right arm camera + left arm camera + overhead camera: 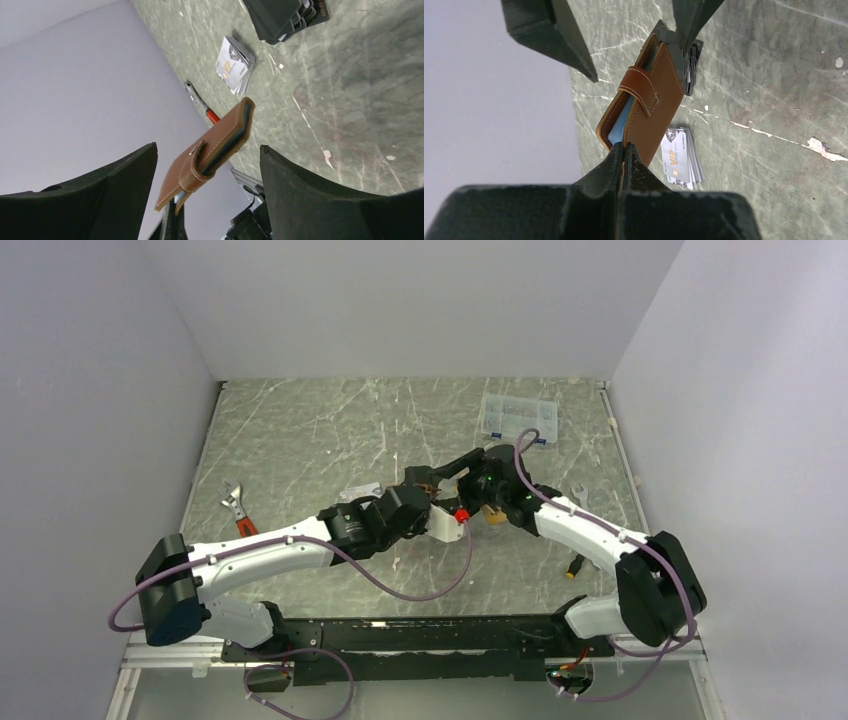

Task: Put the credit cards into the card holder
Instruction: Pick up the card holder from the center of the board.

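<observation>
Wrench [237, 510] and clear box [517, 420] lie well apart from card holder [664, 95].

Robot lab test cell, not a home or shop. Plain white panels [90, 420] close in three sides of a grey-green, marble-patterned bench [300, 430], its surface scratched and chipped. Two white-and-black robot arms, left arm [260, 555] and right arm [590, 530], are bolted side by side to a black rail [420, 635] at the near edge. Purple cables [420, 585] loop from their joints. Workshop oddments lie about: a red-handled adjustable wrench [238, 512] on the left and a clear compartment box [517, 420] at the far side.
</observation>
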Motion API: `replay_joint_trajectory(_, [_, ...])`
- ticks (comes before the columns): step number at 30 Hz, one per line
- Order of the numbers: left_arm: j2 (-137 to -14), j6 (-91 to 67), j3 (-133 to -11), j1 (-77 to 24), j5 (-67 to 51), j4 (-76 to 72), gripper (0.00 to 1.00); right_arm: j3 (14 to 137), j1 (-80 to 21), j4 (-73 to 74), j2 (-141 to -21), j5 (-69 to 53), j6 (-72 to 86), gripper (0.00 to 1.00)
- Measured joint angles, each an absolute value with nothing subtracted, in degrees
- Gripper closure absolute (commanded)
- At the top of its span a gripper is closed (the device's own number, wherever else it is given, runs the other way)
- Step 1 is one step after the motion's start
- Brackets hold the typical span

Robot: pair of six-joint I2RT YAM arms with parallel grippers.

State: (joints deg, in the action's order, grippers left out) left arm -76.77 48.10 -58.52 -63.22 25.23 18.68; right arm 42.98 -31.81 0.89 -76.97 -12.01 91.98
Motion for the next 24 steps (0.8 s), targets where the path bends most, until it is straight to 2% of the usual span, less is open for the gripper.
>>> replay_joint_trajectory(8, [-76.79,47.7,-58.52,-63.31,25.28,18.41,1.0,44.29,-33.21,-0.1,-79.94,-12.05,92.86,0.24])
replay_joint_trajectory(11, [-76.97,47.7,-58.81,-63.31,25.36,18.31,1.0,45.17,-34.15,-0.21,-81.84,-12.12,92.9,0.3])
replay_joint_trajectory(14, [-77.97,47.24,-60.07,-63.31,25.34,18.28,1.0,45.45,-34.72,-0.82,-82.89,-12.16,93.21,0.49])
replay_joint_trajectory(18, [-78.28,45.76,-61.25,-63.37,25.02,19.86,1.0,46.09,-34.68,-2.22,-83.85,-12.47,93.69,0.91])
replay_joint_trajectory(19, [-78.35,45.15,-61.71,-63.44,24.69,20.97,1.0,46.33,-34.57,-2.72,-83.9,-12.38,93.78,0.98])
replay_joint_trajectory(20, [-78.37,44.45,-62.26,-63.51,24.62,22.15,1.0,46.61,-34.44,-2.85,-83.9,-12.38,93.8,1.0])
replay_joint_trajectory(21, [-78.41,43.57,-63.13,-63.57,24.4,23.53,0.97,46.76,-34.26,-3.05,-83.9,-12.64,93.54,1.0])
replay_joint_trajectory(22, [-78.56,42.5,-64.07,-63.57,24.23,24.86,0.85,46.98,-34.13,-3.14,-83.9,-12.84,93.51,1.0])
replay_joint_trajectory(24, [-79.09,40.36,-66.37,-63.46,23.51,27.81,0.47,47.4,-33.93,-3.11,-83.77,-13.54,92.97,1.0])
